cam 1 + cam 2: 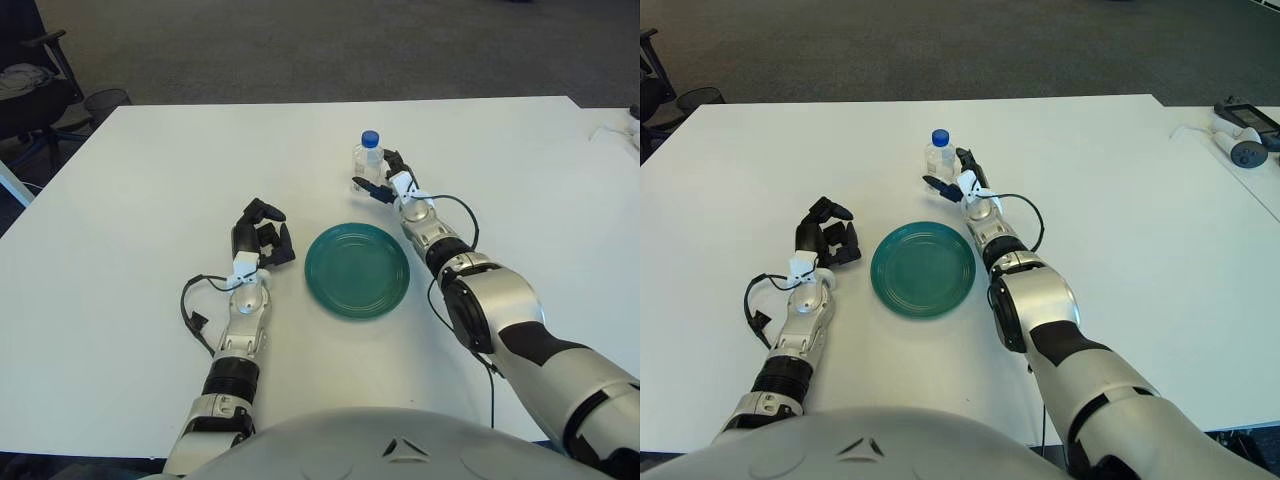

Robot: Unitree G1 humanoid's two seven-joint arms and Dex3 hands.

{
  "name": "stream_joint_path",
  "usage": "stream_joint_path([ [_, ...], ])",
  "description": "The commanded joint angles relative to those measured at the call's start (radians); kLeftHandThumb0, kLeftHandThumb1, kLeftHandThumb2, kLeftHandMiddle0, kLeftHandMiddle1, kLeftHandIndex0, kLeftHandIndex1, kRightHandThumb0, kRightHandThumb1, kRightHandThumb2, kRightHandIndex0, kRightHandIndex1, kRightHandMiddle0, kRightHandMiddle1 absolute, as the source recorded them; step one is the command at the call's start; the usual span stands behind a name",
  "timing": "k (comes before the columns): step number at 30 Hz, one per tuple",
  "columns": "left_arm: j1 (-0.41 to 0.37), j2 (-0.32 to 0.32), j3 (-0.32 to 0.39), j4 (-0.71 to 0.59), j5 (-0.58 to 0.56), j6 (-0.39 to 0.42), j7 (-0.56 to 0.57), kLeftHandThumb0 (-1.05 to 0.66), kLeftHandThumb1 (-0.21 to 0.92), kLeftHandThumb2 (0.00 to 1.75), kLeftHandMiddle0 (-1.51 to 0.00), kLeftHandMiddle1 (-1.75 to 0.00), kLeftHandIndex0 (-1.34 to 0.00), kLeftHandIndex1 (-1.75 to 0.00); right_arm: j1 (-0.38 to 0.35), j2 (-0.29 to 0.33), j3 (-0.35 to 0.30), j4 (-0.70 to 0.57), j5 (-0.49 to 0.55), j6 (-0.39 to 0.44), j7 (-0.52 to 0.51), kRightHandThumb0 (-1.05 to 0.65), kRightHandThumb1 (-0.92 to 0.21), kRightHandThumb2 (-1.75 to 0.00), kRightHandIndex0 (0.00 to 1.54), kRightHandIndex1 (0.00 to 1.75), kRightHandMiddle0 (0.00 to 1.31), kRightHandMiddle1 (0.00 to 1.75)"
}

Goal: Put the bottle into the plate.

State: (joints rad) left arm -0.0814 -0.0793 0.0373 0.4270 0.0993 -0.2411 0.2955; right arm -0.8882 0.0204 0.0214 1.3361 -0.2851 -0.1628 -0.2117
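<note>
- A small clear bottle [367, 160] with a blue cap stood upright on the white table [150, 170], beyond the far edge of the green plate [357, 270] and apart from it.
- The right hand [387, 178] reached out to the bottle's right side, its dark fingers [366, 186] spread around the lower body; whether they had yet closed on the bottle could not be told.
- The plate lay flat near the middle of the table, between the two arms, with nothing on it.
- The left hand [260, 236] showed just left of the plate, fingers curled and holding nothing.
- A small device with a cable [1237, 144] lay at the table's far right corner.
</note>
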Motion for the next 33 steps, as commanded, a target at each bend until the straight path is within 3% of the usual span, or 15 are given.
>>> stream_joint_path([
  [1, 0.040, -0.002, 0.003, 0.034, 0.007, 0.045, 0.010, -0.50, 0.23, 1.43, -1.22, -1.75, -0.68, -1.75, 0.022, 0.002, 0.005, 0.034, -0.008, 0.058, 0.013, -1.05, -0.92, -0.22, 0.00, 0.00, 0.00, 0.14],
  [13, 0.041, -0.012, 0.003, 0.038, 0.010, 0.045, 0.024, -0.50, 0.23, 1.42, -1.21, -1.75, -0.68, -1.75, 0.014, 0.016, 0.023, 0.034, -0.018, 0.054, 0.026, -1.05, -0.92, -0.24, 0.02, 0.01, 0.00, 0.28],
  [33, 0.039, -0.013, 0.009, 0.065, 0.026, 0.020, 0.044, -0.50, 0.22, 1.43, -1.21, -1.75, -0.68, -1.75, 0.021, 0.041, 0.028, 0.039, -0.023, 0.059, 0.049, -1.05, -0.92, -0.32, 0.00, 0.00, 0.00, 0.08],
])
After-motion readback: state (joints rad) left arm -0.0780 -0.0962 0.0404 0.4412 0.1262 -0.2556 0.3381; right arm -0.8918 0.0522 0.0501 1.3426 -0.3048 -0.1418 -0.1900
